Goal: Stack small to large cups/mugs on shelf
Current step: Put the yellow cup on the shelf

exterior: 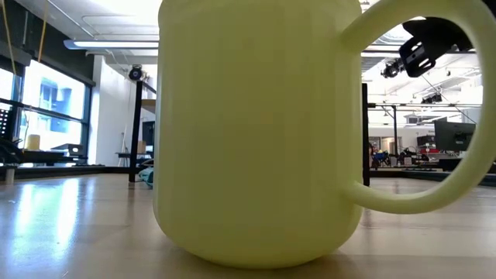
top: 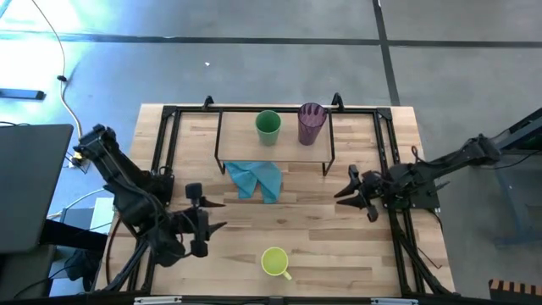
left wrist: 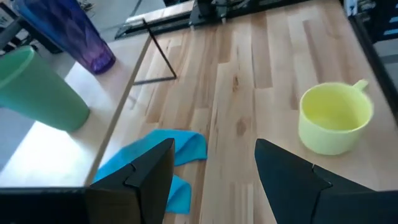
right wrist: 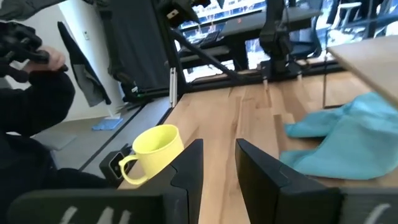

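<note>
On the shelf (top: 246, 140) at the table's far middle, the green cup (top: 268, 127) and the purple tumbler (top: 311, 123) stand upright on their bases, side by side. They also show in the left wrist view, the green cup (left wrist: 40, 90) and the tumbler (left wrist: 68, 31). The yellow-green mug (top: 275, 262) stands upright on the table near its front edge, handle toward the near right. My left gripper (top: 222, 215) hangs open left of the mug (left wrist: 336, 118), above the table. My right gripper (top: 342, 190) is open at the right, its fingers narrowly apart and level, with nothing between them.
A light blue cloth (top: 256, 178) lies crumpled on the table just in front of the shelf. Black rails (top: 161, 144) run along the table's edges. Bare wood lies between the two grippers. A person's dark sleeve (right wrist: 31, 93) shows beyond the table in the right wrist view.
</note>
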Action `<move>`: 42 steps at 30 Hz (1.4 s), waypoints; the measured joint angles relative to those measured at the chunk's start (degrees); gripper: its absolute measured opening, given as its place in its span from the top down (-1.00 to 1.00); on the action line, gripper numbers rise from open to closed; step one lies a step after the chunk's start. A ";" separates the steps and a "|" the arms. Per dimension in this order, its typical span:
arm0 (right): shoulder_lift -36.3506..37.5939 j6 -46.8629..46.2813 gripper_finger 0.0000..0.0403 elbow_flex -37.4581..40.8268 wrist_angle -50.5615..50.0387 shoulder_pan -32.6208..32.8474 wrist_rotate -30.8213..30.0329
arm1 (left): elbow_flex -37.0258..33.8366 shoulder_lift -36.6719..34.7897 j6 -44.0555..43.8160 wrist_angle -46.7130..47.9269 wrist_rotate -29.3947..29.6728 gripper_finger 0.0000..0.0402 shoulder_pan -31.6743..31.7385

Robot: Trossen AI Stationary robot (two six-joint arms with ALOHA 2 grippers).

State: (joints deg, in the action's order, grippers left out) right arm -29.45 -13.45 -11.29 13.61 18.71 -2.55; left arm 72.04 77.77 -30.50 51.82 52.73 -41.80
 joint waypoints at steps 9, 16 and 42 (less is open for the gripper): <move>-15.53 -1.06 0.59 0.00 15.42 1.69 0.00 | -10.56 -0.47 -2.86 -9.68 2.34 -0.05 0.15; -22.91 0.78 0.59 0.00 20.21 1.67 -0.02 | -15.54 -0.46 -4.43 -22.26 0.71 -0.05 0.17; -24.96 1.43 0.59 -0.02 13.19 1.97 -0.04 | -15.94 9.38 -4.27 -46.38 -35.18 -0.05 18.92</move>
State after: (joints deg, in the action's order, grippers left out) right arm -54.41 -12.01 -11.31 26.79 20.69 -2.59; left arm 56.10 87.14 -34.76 5.44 17.55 -22.88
